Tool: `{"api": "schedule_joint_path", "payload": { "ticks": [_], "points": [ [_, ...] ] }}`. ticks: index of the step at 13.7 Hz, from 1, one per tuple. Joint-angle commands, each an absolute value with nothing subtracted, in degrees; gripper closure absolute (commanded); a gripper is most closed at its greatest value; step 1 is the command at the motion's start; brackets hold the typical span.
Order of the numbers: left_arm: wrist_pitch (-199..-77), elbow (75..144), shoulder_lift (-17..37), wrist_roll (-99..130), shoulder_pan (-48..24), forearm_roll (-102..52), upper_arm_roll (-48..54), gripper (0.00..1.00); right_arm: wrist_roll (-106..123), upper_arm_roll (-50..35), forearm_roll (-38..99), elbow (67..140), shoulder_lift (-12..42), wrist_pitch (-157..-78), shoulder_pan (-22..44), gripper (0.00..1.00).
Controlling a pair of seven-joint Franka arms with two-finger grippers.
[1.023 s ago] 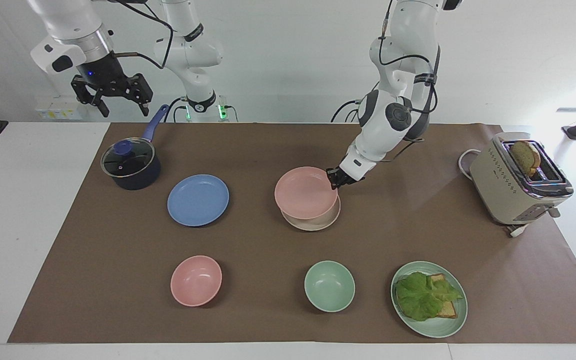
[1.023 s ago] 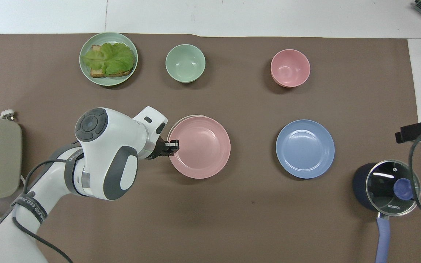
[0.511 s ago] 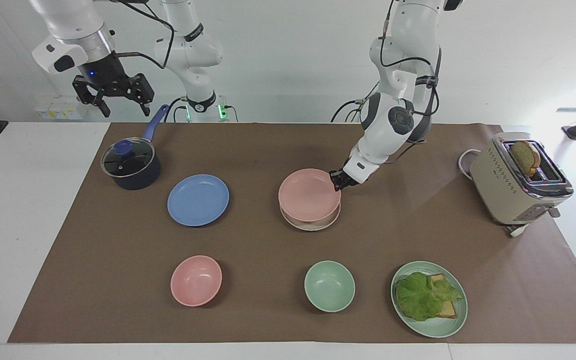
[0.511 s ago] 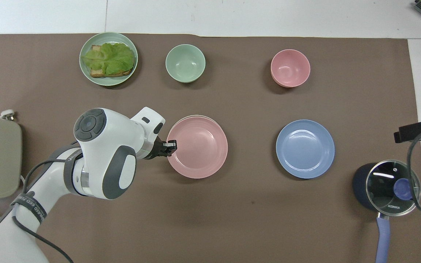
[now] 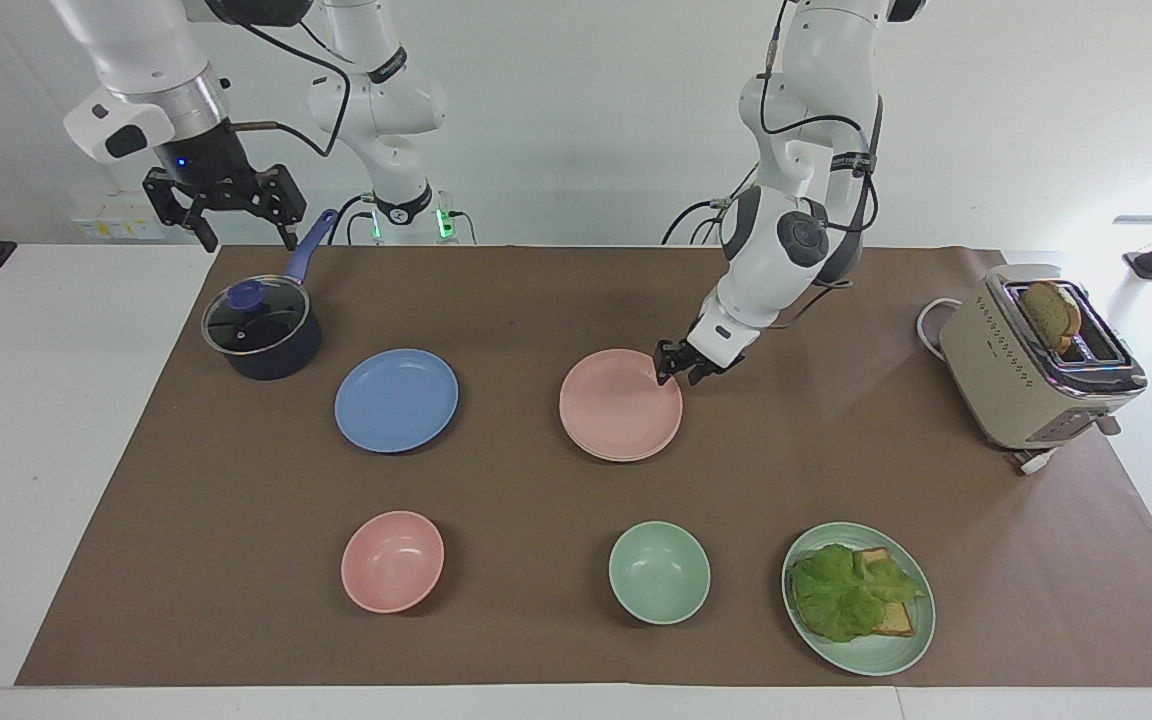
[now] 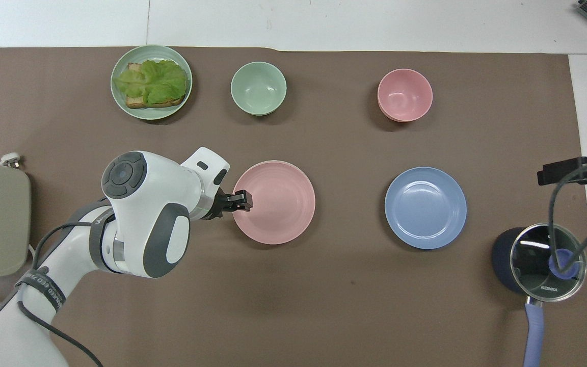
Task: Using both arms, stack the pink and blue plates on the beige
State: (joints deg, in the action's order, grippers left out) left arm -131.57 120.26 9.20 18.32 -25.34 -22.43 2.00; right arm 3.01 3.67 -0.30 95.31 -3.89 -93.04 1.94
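Note:
The pink plate (image 5: 621, 405) (image 6: 274, 202) lies flat on the beige plate (image 5: 626, 460), of which only a thin edge shows under it. My left gripper (image 5: 681, 366) (image 6: 243, 200) is at the pink plate's rim, on the side toward the left arm's end of the table. Its fingers are open and the plate rests free of them. The blue plate (image 5: 396, 400) (image 6: 425, 208) sits alone on the mat beside the stack, toward the right arm's end. My right gripper (image 5: 248, 240) hangs open and empty, high over the table edge near the pot, and is starting to move.
A dark pot with a glass lid (image 5: 261, 330) (image 6: 538, 262) stands near the blue plate. A pink bowl (image 5: 392, 561), a green bowl (image 5: 659, 572) and a green plate (image 5: 876, 655) with toast and lettuce line the edge farthest from the robots. A toaster (image 5: 1036, 360) stands at the left arm's end.
The pink plate, held tilted above the beige one, has come down flat onto it. My left gripper has opened. The right gripper shifted only slightly.

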Motion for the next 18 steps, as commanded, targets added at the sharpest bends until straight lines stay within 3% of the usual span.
{"api": "schedule_joint_path", "payload": {
  "ticks": [1, 3, 8, 11, 18],
  "points": [
    [-130.8, 119.9, 8.4, 17.8, -25.6, -23.1, 1.1, 0.0, 4.5, 3.6, 0.3, 104.6, -3.8, -101.7, 2.1, 0.0],
    [-124.7, 116.9, 7.1, 17.8, -21.3, -20.5, 0.5, 0.0, 4.6, 3.5, 0.4, 109.3, -1.9, -105.8, 2.2, 0.0],
    [-100.2, 98.4, 6.2, 12.5, -5.9, -9.4, 0.4, 0.0, 8.7, 3.4, 0.4, 121.2, 1.2, -120.0, 2.2, 0.0],
    [-91.1, 90.2, 6.2, 5.7, -2.1, -3.5, 0.2, 0.0, 12.8, 3.5, 1.7, 126.9, 4.2, -128.7, 2.1, 0.0],
    [-87.1, 88.2, -0.4, 3.7, -1.8, -2.7, 0.4, 0.0, 19.0, 3.5, 4.9, 131.0, 6.8, -133.5, -1.0, 0.0]
  ]
}}
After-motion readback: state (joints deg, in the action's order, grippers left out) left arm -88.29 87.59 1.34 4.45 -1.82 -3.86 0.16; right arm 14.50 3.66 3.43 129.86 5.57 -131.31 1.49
